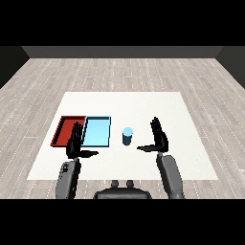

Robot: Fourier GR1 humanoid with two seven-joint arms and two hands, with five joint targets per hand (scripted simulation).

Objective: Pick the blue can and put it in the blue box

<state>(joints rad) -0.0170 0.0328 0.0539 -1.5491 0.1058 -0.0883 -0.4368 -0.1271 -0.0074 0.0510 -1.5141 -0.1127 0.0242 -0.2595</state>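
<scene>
The left robot hand (74, 141) hovered with fingers straight, holding nothing, before the red tray (62, 130) and blue tray (97, 131). The blue can (127, 136) stood upright on the tabletop (143, 103) — likely light, rigid, best clasped mid-body — near the equally unoccupied right robot hand (159, 138).

Single head view, looking down, forward across table (191, 143)

No readable txt, labels, brands or nos. anywhere, incl. on can or trays.
</scene>
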